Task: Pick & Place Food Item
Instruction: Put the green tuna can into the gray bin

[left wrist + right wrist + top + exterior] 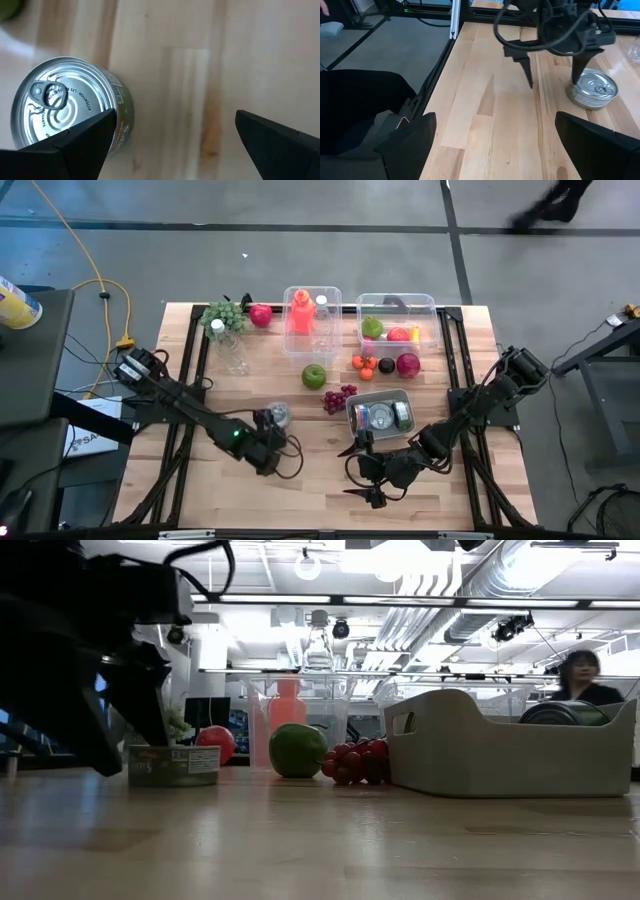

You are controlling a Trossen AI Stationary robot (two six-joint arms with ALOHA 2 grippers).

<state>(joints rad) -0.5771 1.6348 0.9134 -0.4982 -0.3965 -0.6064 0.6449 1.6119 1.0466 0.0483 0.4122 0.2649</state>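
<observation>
A wooden table (250, 490) stood on a grey floor, with a bright room of ceiling pipes and a person (583, 677) behind it in the low view. On the near part of the table the left gripper (278, 442) hung low with its fingers spread wide and holding nothing; a can (276, 415) sat upright on the wood just beside one finger, at the edge of the gap rather than between the two. The left wrist view showed the can's (65, 110) ring-pull lid next to one finger (80, 145), the other finger well apart over bare wood. The right gripper (365, 473) hovered near the front edge, its fingers likewise wide apart and empty. Just behind it a grey tray (378, 396) held three cans side by side. Red grapes (338, 397) lay just left of the tray, and a green apple (314, 375) sat near them. Farther back a clear bin (311, 293) held an orange bottle (300, 314), and a second clear bin (433, 305) held mixed fruit. In front of that bin lay small orange fruit (364, 364) and a red apple (408, 364). A leafy green plant and a red fruit (261, 314) lay at the back left.
</observation>
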